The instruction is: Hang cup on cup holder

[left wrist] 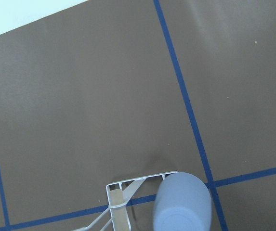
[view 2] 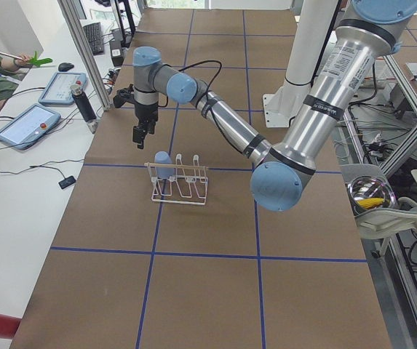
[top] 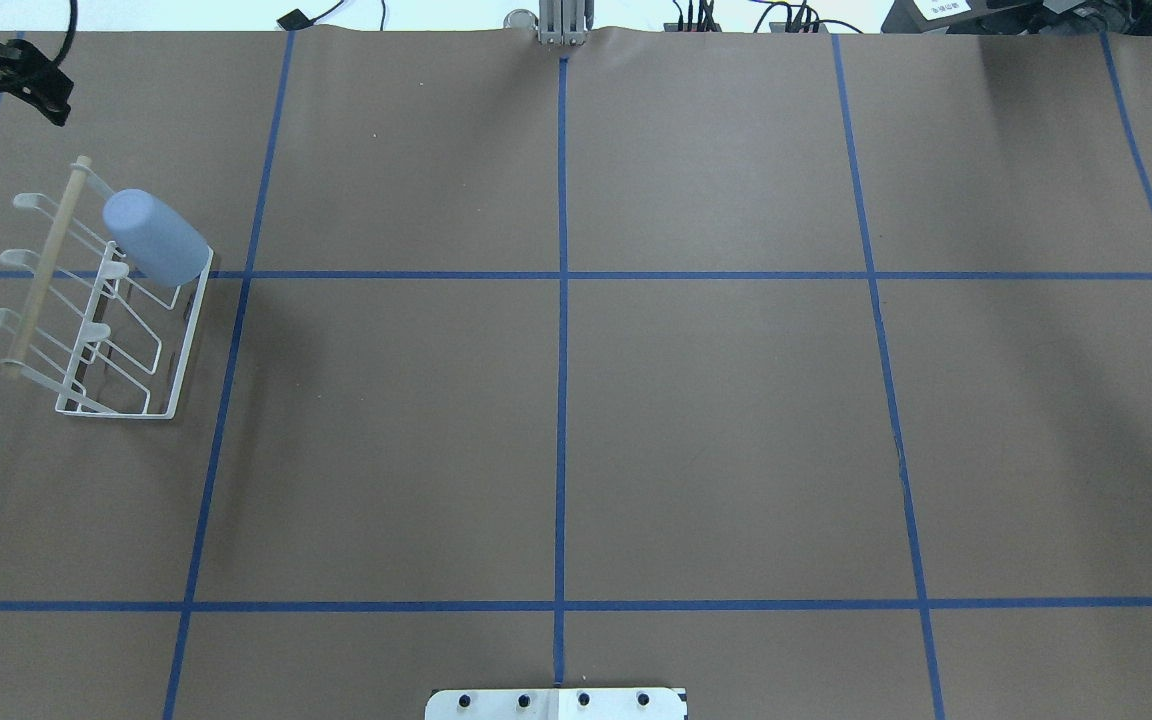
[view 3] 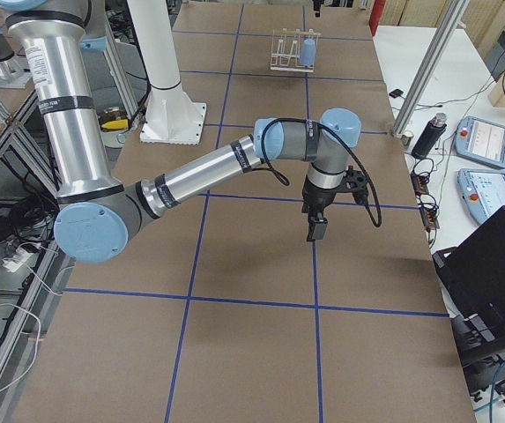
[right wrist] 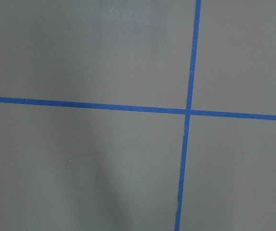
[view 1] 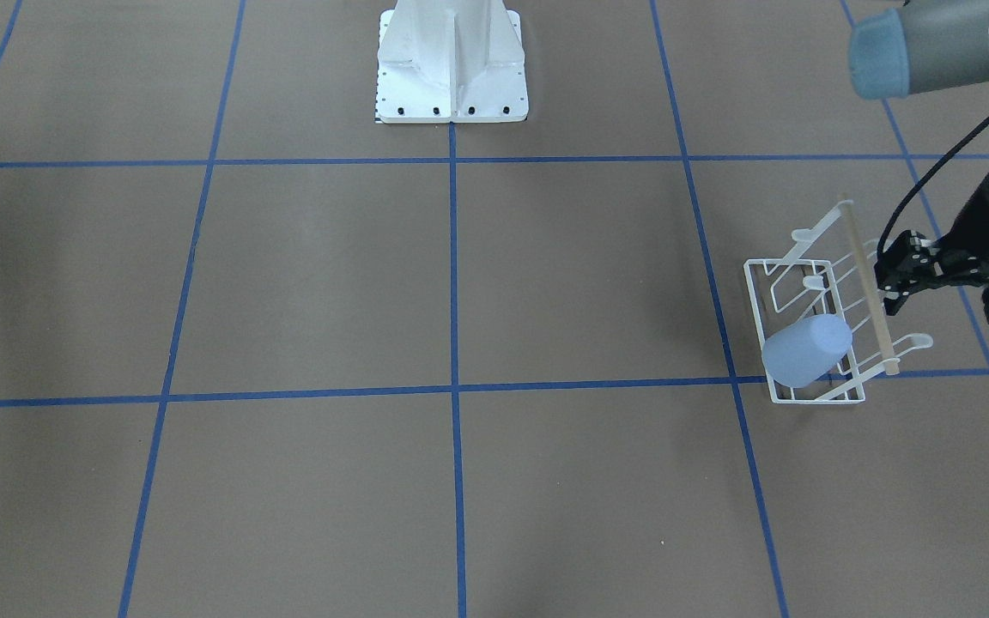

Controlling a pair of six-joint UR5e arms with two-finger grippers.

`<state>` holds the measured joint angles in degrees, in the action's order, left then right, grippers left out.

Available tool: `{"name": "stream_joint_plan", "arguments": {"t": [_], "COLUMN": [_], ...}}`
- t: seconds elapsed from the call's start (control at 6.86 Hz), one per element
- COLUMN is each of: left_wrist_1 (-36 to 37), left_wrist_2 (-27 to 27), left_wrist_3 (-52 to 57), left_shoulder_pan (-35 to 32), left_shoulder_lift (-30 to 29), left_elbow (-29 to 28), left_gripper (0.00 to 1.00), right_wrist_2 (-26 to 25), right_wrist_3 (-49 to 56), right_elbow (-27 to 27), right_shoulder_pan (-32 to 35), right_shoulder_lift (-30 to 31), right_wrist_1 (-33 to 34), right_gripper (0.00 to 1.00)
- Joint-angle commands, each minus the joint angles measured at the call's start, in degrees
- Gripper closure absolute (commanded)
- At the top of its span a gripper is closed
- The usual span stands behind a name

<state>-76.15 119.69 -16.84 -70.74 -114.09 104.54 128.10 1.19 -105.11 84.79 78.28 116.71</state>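
The cup (top: pixel 156 238) is hung on the cup holder (top: pixel 190 337). Overhead, the left jaws are seen released at its 11 o'clock. The right jaws' state cannot be told.

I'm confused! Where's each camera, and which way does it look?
Front-facing: across the table, facing robot's base; left gripper at right.
Overhead: behind robot, looking down; left gripper top left.
Exterior left: table's left end; left arm near.
Exterior right: opposite end; right gripper near.
Left wrist: above cup, cup holder; no fingers.
Right wrist: down at taped table; no fingers.
Shared: only right wrist misses the cup.
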Motion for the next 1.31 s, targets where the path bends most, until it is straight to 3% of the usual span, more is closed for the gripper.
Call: {"name": "stream_joint_plan", "arguments": {"t": [0.0,0.15,0.29,0.58,0.87,1.17], "left_wrist_1": [0.0,-1.3,-4.9,-6.3,-6.3,-7.1], "left_wrist_2": [5.4,12.1,13.5,13.5,13.1,13.3], "left_wrist_3": [4.4,5.6,9.2,12.8,12.9,13.7], "left_shoulder_pan": [-7.2,-10.3,-13.2,-16.5,-16.6,-17.1], "left_shoulder_lift": [7.3,12.0,14.7,16.0,20.4,21.7], "left_elbow": [0.9,0.8,-2.1,-9.5,-11.4,-13.6], "left_gripper": [0.01,0.01,0.01,0.01,0.01,0.01], "right_wrist_2": [0.4,0.8,0.9,1.4,6.0,5.9], "right_wrist_3": [-0.2,-0.5,-0.9,-0.9,-0.9,-0.9], "right_elbow": [0.4,0.5,1.1,1.8,2.9,3.2], "right_shoulder_pan": [-0.1,0.0,0.6,2.9,4.8,4.8], "right_shoulder_lift": [4.2,8.9,10.6,12.0,12.7,12.9], "right_wrist_1": [-6.9,-13.3,-14.9,-14.4,-14.3,-14.4], "right_gripper": [0.0,0.0,0.0,0.0,0.0,0.0]}}
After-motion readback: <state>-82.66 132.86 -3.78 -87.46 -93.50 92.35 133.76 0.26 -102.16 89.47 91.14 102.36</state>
